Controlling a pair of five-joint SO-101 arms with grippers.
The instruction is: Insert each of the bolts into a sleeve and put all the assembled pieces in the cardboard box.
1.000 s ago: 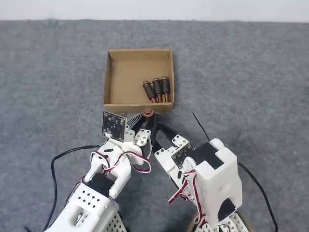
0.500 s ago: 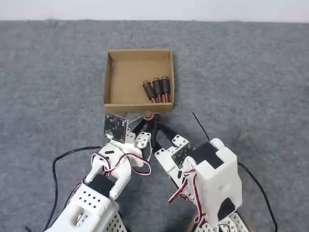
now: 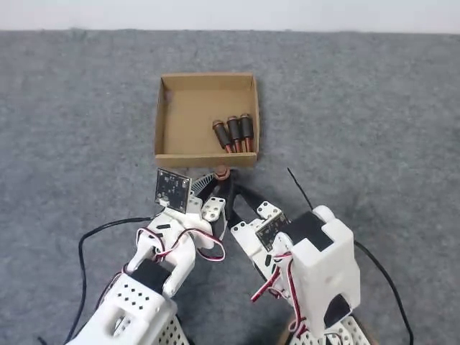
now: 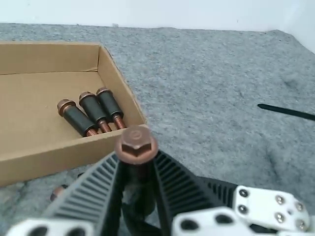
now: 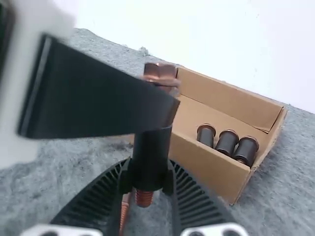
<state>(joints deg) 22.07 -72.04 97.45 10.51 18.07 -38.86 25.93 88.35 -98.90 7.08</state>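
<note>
— Two pincers on one piece, see? The left gripper (image 4: 137, 160) is closed round the shank (image 5: 150, 147) just under the head of the bolt (image 4: 137, 142), and the right gripper (image 5: 148, 169) is clamped on the sleeve lower down.
— Is the bolt through?
— Looks it; thread pokes out below the sleeve. The piece stands upright just outside the near wall of the cardboard box (image 3: 190, 97).
— So into the box next?
— I'd say so. One gripper should let go first, gently, so the bolt isn't dragged back out. Then the other lifts it over the wall and lays it beside the three assembled pieces (image 3: 233, 131) in the corner, clear of the rim.
</note>
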